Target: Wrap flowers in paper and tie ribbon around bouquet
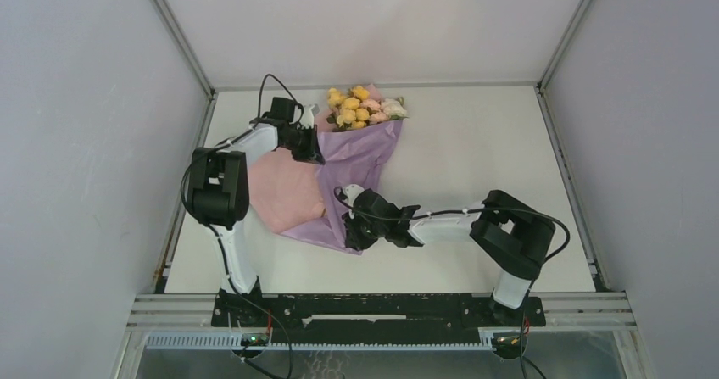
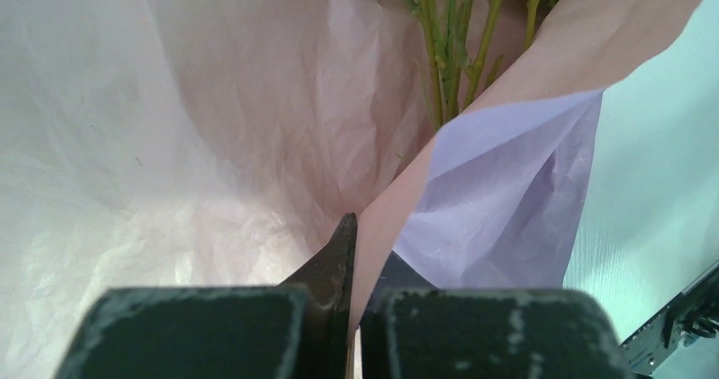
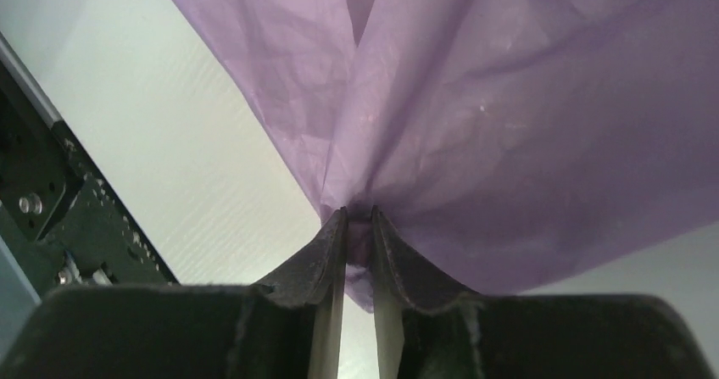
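**A:** Left gripper is clamped tight on an edge of the paper, pink face on one side and lilac on the other.

**B:** The right gripper has its jaws barely parted, nipping a gather of lilac sheet at its near end.

**A:** Moving outward, the paper lies on the table, with a lilac fold over the stems and a pink flap spread to the left.

**B:** The flowers crowd the far end in yellow, pink and white.
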Robot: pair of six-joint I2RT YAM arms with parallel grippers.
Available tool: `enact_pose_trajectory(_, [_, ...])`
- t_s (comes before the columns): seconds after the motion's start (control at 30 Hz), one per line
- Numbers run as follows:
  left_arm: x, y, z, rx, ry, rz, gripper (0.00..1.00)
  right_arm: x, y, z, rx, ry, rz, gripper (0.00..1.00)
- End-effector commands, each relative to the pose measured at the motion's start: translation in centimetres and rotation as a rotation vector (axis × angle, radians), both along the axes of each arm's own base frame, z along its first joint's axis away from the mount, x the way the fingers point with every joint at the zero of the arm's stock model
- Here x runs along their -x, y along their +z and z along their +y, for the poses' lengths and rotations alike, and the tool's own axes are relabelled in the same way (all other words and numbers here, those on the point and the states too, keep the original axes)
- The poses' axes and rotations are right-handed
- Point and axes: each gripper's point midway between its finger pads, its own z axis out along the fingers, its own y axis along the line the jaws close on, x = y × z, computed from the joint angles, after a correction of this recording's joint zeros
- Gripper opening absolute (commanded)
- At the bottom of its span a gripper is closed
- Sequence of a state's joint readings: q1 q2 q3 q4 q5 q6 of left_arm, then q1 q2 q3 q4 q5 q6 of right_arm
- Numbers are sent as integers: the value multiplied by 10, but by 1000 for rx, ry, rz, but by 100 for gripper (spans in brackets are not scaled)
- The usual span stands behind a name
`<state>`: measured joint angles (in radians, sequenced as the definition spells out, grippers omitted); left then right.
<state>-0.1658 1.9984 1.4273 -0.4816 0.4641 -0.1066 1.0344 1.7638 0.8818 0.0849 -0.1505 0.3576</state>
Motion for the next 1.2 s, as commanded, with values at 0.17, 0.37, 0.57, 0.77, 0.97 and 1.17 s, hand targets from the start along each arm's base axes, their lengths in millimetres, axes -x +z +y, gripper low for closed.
enact_pose_trajectory(0.17, [-13, 16, 5, 12, 4, -63, 0, 4, 68, -34, -83, -43, -4, 37])
enact_pose_trajectory(0.37, [-11, 16, 4, 22, 5, -59, 0, -46, 59, -63, -185, -340, 130, 54])
enact_pose_trajectory(0.57, [-11, 17, 3, 24, 6, -61, 0, -77, 33, -57, -265, -435, 243, 60])
enact_pose_trajectory(0.77, [-10, 17, 3, 25, 8, -58, 0, -79, 13, -41, -346, -408, 357, 57])
enact_pose_trajectory(0.97, [-10, 19, 6, 14, 18, -62, 0, -81, 8, -42, -375, -416, 405, 20])
enact_pose_trajectory(1.17, [2, 22, 2, 52, 35, -27, 0, -64, -4, -78, -332, -484, 434, 0])
